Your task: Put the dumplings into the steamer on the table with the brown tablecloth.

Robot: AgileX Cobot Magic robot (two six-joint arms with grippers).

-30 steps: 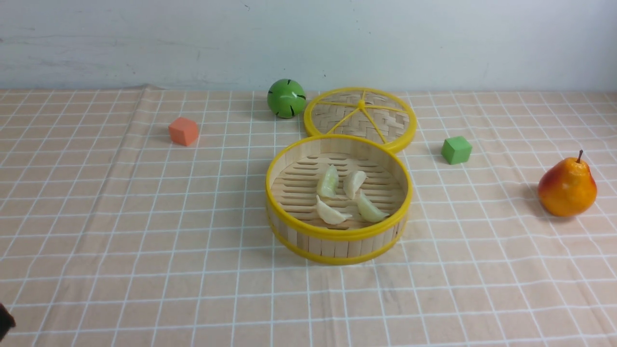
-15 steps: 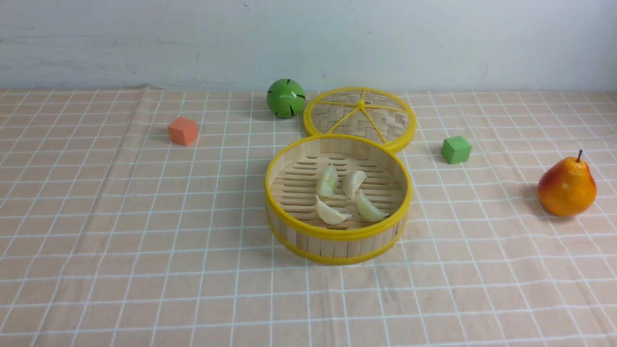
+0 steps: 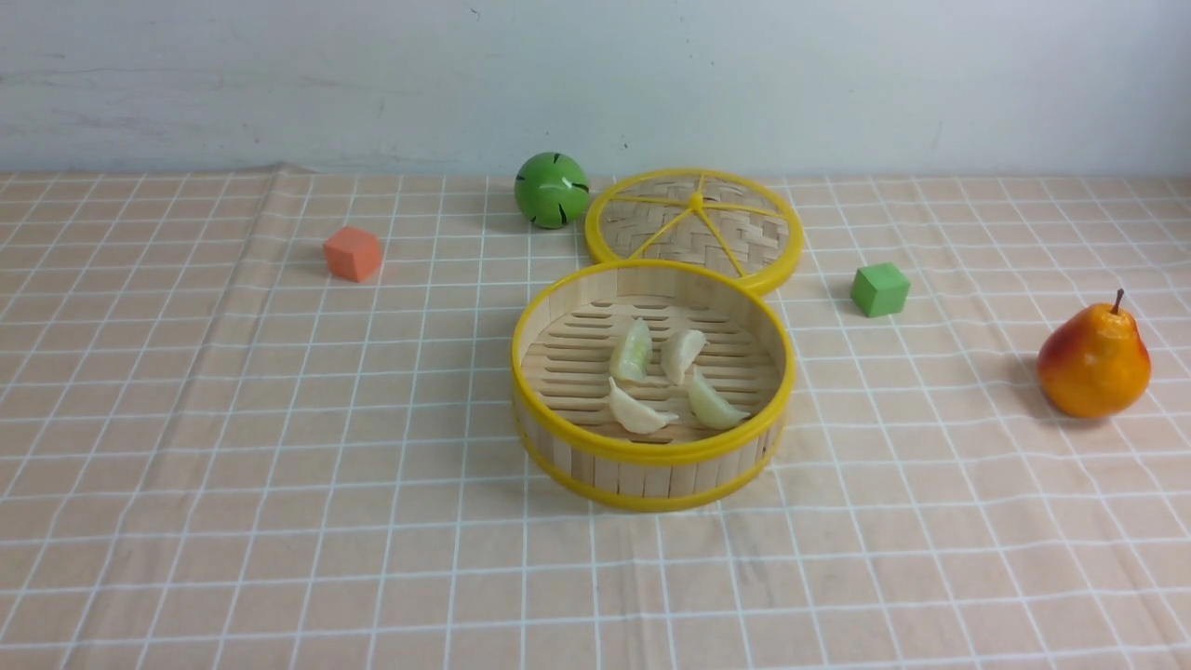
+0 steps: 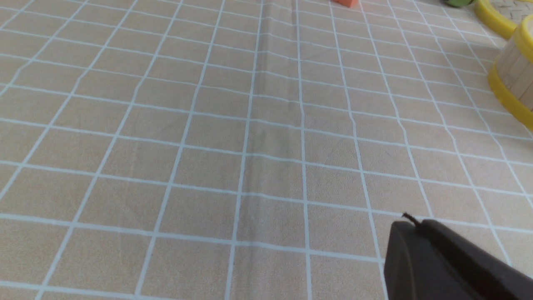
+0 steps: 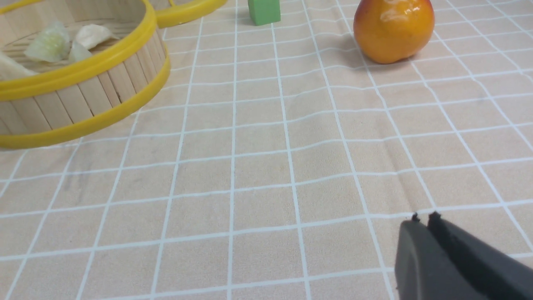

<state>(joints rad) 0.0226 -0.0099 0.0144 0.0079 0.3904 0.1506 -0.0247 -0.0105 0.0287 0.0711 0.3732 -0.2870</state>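
The steamer (image 3: pixel 653 454) stands mid-table on the brown tablecloth (image 3: pixel 279 419). Several dumplings (image 3: pixel 636 409) lie on its slatted floor, all inside the rim. In the right wrist view the steamer (image 5: pixel 83 91) shows with dumplings (image 5: pixel 50 43) in it. In the left wrist view only its wall (image 4: pixel 514 71) shows. Neither arm appears in the front view. My left gripper (image 4: pixel 410 223) is shut and empty over bare cloth, left of the steamer. My right gripper (image 5: pixel 421 221) is shut and empty over bare cloth, right of the steamer.
A flat woven lid (image 3: pixel 695 226) lies behind the steamer, with a green ball (image 3: pixel 553 190) beside it. An orange cube (image 3: pixel 353 254) sits at the back left, a green cube (image 3: pixel 879 289) at the right, and a pear (image 3: pixel 1094 361) at the far right.
A dark tip of the left arm at the lower left edge of the front view has left the picture. The steamer and dumplings have not moved.
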